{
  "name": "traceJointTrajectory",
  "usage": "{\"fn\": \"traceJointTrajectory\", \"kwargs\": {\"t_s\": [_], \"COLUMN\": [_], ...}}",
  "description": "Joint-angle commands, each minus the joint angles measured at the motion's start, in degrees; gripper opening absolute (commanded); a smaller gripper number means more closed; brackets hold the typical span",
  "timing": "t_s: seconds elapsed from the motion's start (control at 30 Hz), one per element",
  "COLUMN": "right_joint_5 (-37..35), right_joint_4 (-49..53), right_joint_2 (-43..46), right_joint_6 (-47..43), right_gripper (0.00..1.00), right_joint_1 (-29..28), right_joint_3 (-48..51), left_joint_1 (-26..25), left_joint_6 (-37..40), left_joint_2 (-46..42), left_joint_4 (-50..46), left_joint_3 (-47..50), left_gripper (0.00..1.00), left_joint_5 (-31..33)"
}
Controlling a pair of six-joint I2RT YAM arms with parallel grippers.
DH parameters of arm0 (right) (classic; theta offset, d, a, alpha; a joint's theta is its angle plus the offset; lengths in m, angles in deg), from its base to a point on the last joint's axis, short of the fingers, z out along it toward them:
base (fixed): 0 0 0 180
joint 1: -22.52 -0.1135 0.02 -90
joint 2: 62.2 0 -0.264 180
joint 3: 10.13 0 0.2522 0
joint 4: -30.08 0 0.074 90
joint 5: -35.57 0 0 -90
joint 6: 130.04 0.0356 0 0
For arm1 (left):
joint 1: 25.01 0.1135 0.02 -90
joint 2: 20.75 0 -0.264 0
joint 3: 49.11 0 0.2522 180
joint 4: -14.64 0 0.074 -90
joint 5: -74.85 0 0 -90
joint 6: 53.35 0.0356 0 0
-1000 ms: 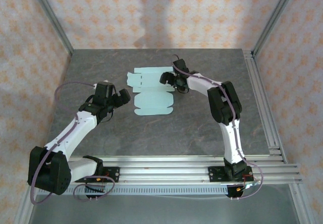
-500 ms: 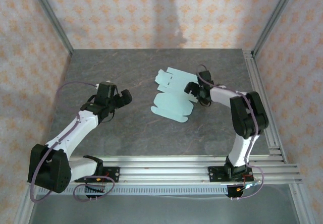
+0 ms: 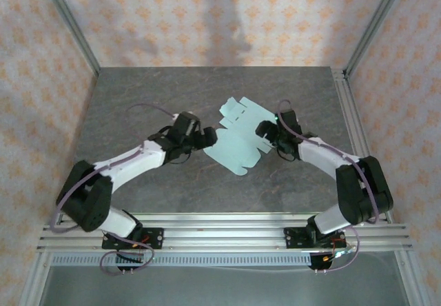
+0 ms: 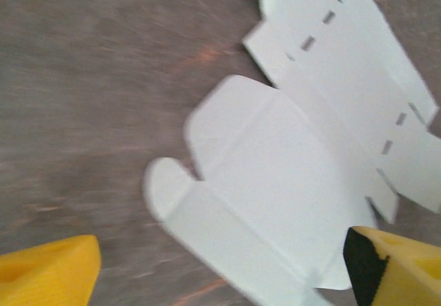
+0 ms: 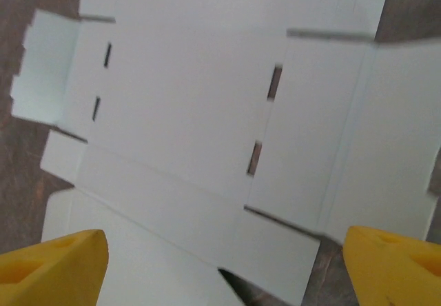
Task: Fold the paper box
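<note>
The aluminium rail (image 3: 220, 225) runs along the near edge of the table (image 3: 131, 99) and carries both arm bases. Both arms reach inward toward the table centre.

The left gripper (image 3: 205, 138) sits just beside the left edge of the paper box (image 3: 238, 139). The right gripper (image 3: 266, 138) sits at its right edge.

The paper box lies as a flat, unfolded die-cut sheet on the grey table surface, between the two grippers and at an angle to the table edges.

In the left wrist view, the yellow fingers (image 4: 48, 271) are spread wide and released, above the sheet's rounded tabs and slotted panels. In the right wrist view, the fingers (image 5: 58, 264) are likewise spread and released over the sheet.

Patterned walls (image 3: 207, 16) enclose the far side.
</note>
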Motion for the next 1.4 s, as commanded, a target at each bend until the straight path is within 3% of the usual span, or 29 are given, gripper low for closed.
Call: {"fn": "traceJointTrajectory", "kwargs": {"t_s": [0.0, 0.2, 0.43, 0.63, 0.7, 0.93, 1.07, 1.2, 1.37], "right_joint_5": [-1.16, 4.18, 5.08, 4.23, 4.42, 10.41, 17.63, 20.85, 24.42], "right_joint_4": [3.57, 7.14, 7.14, 7.59, 8.01, 12.39, 14.71, 15.23, 13.97], "right_joint_2": [-1.95, -12.12, -13.59, -13.32, -13.85, -20.36, -24.4, -27.36, -29.71], "right_joint_6": [-5.95, -10.14, -11.56, -14.4, -16.19, -24.31, -27.26, -27.37, -26.77], "right_gripper": [0.89, 0.91, 0.92, 0.93, 0.98, 0.99, 0.99, 0.99, 0.98], "right_joint_1": [2.78, 6.0, 6.21, 6.76, 6.94, 7.52, 7.54, 7.78, 8.6], "right_joint_3": [-5.03, -16.76, -19.39, -18.78, -19.16, -25.07, -29.32, -31.92, -32.92], "left_joint_1": [-3.3, -7.49, -6.87, -1.08, 1.51, 7.94, 6.52, 4.21, 2.15], "left_joint_6": [-4.98, -9.01, -5.63, -1.9, -0.11, 5.77, 7.12, 2.98, 3.06], "left_joint_2": [6.13, 16.2, 18.63, 17.39, 16.42, 12.44, 12.51, 17.26, 25.17], "left_joint_4": [4.58, 7.77, 3.27, 0.54, -0.45, -4.01, -4.99, -0.99, -3.98], "left_joint_3": [-4.71, -8.97, -8.5, -4.28, -3.07, -3.27, -7.49, -12.63, -20.88], "left_gripper": [0.86, 0.7, 0.66, 0.66, 0.66, 0.67, 0.68, 0.66, 0.63], "left_joint_5": [-3.05, -6.57, -6.03, -6.53, -6.89, -6.96, -7.44, -13.48, -11.83]}}
